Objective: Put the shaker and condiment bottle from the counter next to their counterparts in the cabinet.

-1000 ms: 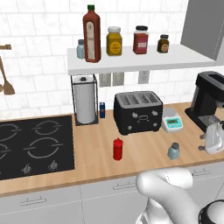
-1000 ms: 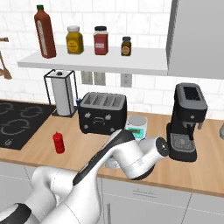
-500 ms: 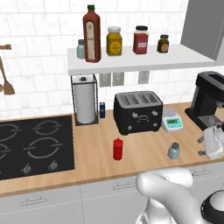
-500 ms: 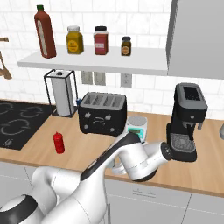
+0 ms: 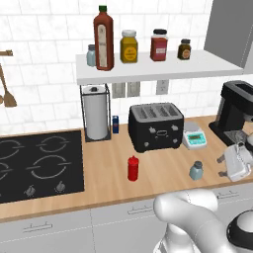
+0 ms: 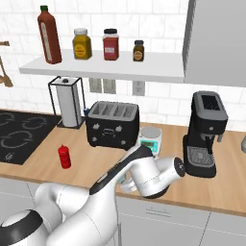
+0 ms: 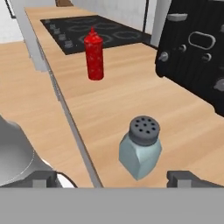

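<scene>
Pale blue-green shaker point(image 7: 140, 146) w/ grey perforated cap is sitting dead ahead of my hand point(image 7: 113, 177), upright on the wood surface point(image 5: 158, 173), near the front edge and just in front of the black toaster point(image 5: 155, 126). Hand is reading as released: the two tips are showing wide apart at the bottom of the hand view, shaker between their lines but not yet between the pads, nothing held.

I'm judging this as the approach to the first grasp. Risks from here:
- Shaker is small and light; if I'm coming in off-centre, one tip is prob going to clip it and tip it or skid it off the edge.
- Closing too high on the cap could let it slip out.
- Toaster is close on one side, so a wide swing could hit it.

Red condiment bottle point(image 5: 133, 168) is standing well apart, toward the stovetop point(image 5: 37, 160), untouched. Shelf point(image 5: 158, 69) is carrying the counterpart shaker point(image 5: 91, 55) beside the tall sauce bottle point(image 5: 103, 38); tight spot, knock-over risk when placing.
</scene>
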Robot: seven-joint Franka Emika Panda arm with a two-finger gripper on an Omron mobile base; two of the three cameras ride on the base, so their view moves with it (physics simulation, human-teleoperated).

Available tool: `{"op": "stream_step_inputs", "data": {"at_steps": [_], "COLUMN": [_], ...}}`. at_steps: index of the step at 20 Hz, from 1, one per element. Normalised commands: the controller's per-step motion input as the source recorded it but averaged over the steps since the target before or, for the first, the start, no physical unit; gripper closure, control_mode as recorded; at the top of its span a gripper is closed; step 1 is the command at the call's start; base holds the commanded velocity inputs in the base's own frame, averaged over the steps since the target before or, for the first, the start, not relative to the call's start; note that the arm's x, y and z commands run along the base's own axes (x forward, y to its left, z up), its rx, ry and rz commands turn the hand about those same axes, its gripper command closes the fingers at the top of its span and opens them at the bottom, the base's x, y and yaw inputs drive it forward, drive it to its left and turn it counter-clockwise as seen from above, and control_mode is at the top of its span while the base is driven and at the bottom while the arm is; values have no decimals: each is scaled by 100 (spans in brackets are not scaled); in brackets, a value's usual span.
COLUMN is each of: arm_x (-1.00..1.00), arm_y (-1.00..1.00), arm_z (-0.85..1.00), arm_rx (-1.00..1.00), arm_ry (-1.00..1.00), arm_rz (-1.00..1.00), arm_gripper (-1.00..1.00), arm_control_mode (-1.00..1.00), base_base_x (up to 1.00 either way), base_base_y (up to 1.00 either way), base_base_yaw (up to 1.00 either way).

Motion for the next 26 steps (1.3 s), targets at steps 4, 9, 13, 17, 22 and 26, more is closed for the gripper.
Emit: {"op": "stream_step_inputs", "data": {"at_steps": [4,9,13,17,22,26], "arm_x": [10,19,25,24,19,20], "arm_y": [15,14,7,0,0,0], "arm_z": [-16,-14,-14,-23,-16,-6], "arm_rx": [1,0,0,1,4,5], "arm_ry": [0,0,0,0,0,0], "arm_rz": [0,0,1,2,4,3], "arm_gripper": [-100,-100,-100,-100,-100,-100], "arm_control_mode": [-100,-100,-100,-100,-100,-100], "base_base_x": [0,0,0,0,0,0], "base_base_y": [0,0,0,0,0,0], "base_base_yaw": [0,0,0,0,0,0]}}
